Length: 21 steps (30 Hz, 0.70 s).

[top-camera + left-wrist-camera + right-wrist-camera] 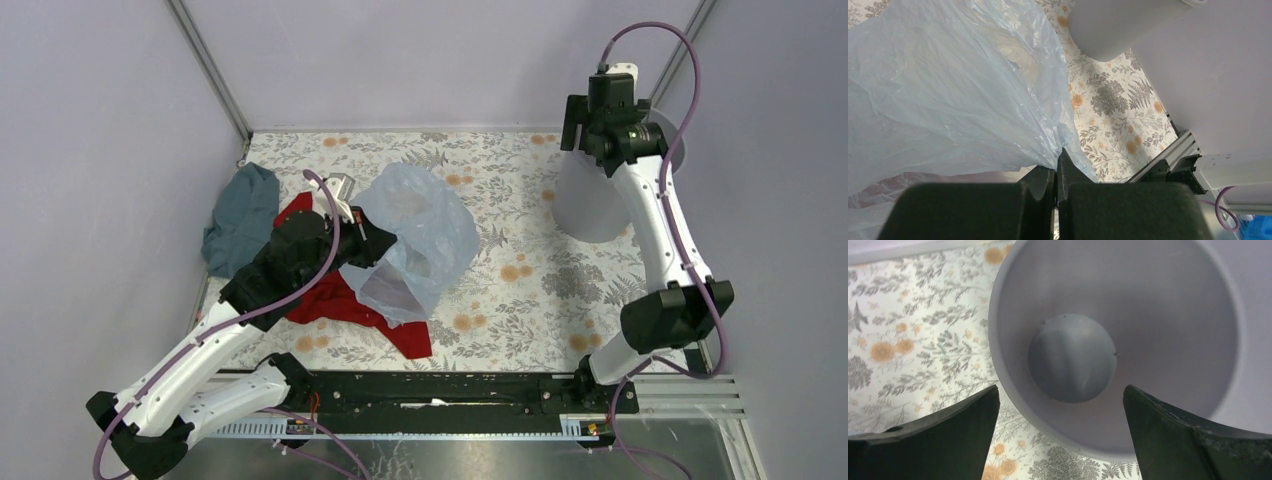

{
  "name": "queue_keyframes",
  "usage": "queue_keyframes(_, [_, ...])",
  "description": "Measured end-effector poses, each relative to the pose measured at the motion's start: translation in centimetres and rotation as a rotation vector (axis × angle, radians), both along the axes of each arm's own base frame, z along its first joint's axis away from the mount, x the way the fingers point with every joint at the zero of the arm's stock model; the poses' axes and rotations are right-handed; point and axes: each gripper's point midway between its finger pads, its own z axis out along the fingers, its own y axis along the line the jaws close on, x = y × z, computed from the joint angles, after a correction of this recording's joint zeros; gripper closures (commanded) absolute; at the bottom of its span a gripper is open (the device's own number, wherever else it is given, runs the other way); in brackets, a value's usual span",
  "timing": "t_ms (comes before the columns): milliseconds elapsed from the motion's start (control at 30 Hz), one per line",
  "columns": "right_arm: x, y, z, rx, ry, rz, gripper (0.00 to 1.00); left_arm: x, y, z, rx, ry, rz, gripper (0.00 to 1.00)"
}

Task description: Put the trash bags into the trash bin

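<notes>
Nearest you, the red cloth (pixel 330 298) lies on the floral worktop (pixel 520 290), partly under the trash bag (pixel 420 235). Your left hand (pixel 1057 165) is clenched on a fold of that pale blue bag, which sits bunched mid-worktop, well apart from the trash bin (pixel 1148 315). The teal-grey cloth (pixel 240 220) lies further left. At the far right, your right hand (pixel 1060 390) hovers spread wide above the bin's mouth.

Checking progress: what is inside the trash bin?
Nothing: the trash bin shows bare floor and walls; the right gripper hides part of its near wall. The trash bag lies outside, in the left gripper.
</notes>
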Motion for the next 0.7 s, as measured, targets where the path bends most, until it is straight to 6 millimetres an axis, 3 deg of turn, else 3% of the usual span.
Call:
queue_keyframes(100, [0.9,-0.1,-2.0,0.054,0.077,0.04,0.02,-0.2,-0.1,-0.1,0.001,0.007,-0.014,1.0])
queue_keyframes(167, [1.3,0.3,-3.2,0.091,0.12,0.071,0.11,-0.4,-0.3,-0.1,-0.004,0.009,-0.026,1.0])
queue_keyframes(233, [1.6,0.8,-4.6,0.125,0.17,0.103,0.29,-0.5,-0.4,-0.1,-0.007,0.011,-0.035,1.0])
queue_keyframes(333, [1.6,1.6,-6.4,0.152,0.232,0.136,0.4,-0.6,-0.5,-0.1,-0.007,0.011,-0.039,1.0])
queue_keyframes(367, [1.6,1.7,-6.9,0.157,0.252,0.141,0.54,-0.6,-0.5,-0.1,-0.006,0.011,-0.039,1.0])
queue_keyframes(433, [1.5,1.8,-7.6,0.155,0.275,0.147,0.69,-0.5,-0.4,-0.1,-0.005,0.01,-0.036,1.0])
queue_keyframes(500, [1.4,2.0,-7.7,0.157,0.283,0.164,0.79,-0.4,-0.3,-0.3,0.0,0.011,-0.028,1.0])
queue_keyframes(700, [0.7,2.3,-7.7,0.158,0.293,0.183,0.98,0.2,0.3,-0.5,0.022,-0.001,0.011,1.0])
